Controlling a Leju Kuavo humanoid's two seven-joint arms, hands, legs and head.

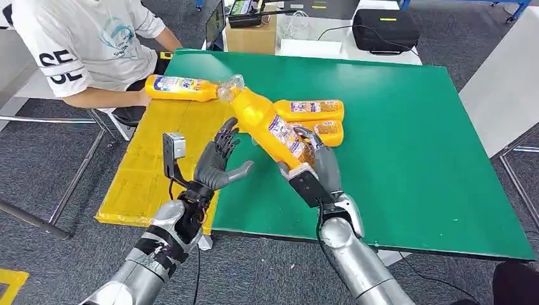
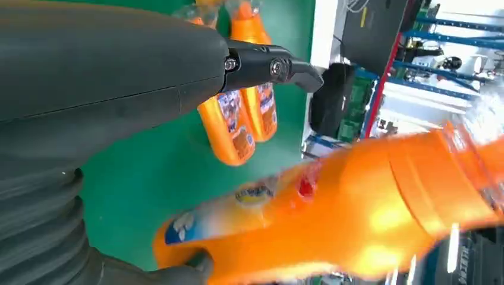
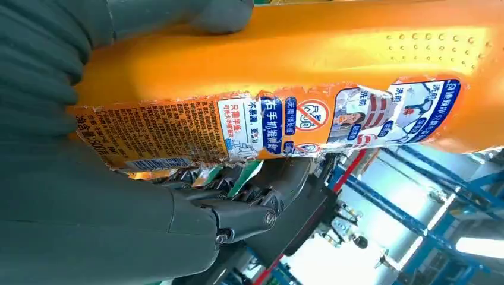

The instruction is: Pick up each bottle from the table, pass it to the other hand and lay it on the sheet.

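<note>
left hand: I see it raised over the near edge of the table, palm turned toward the held bottle, fingers apart, holding nothing. Just beside the bottle; I can't tell if it touches.
right hand: I see it clamped round the lower body of the held bottle, fingers wrapped over the label; the right wrist view shows the thumb on one side and dark fingers on the other.
held bottle: orange, lifted off the table, tilted, clear cap end pointing away from me toward the far left, base down in my right hand. In the left wrist view it crosses close in front of the left hand, blurred.
yellow sheet: lies over the left part of the table, reaching its near left edge.
green table: bare green surface to the right of the hands.
two bottles: orange, lying side by side on the green top just behind the held bottle, touching each other.
bottle on sheet: orange, lying on its side at the far end of the yellow sheet, cap toward the right, near the held bottle's cap.
person: in a white shirt, seated at the far left corner, forearm just beside the bottle on sheet.
far end: cardboard box and black bag beyond the green top.
</note>
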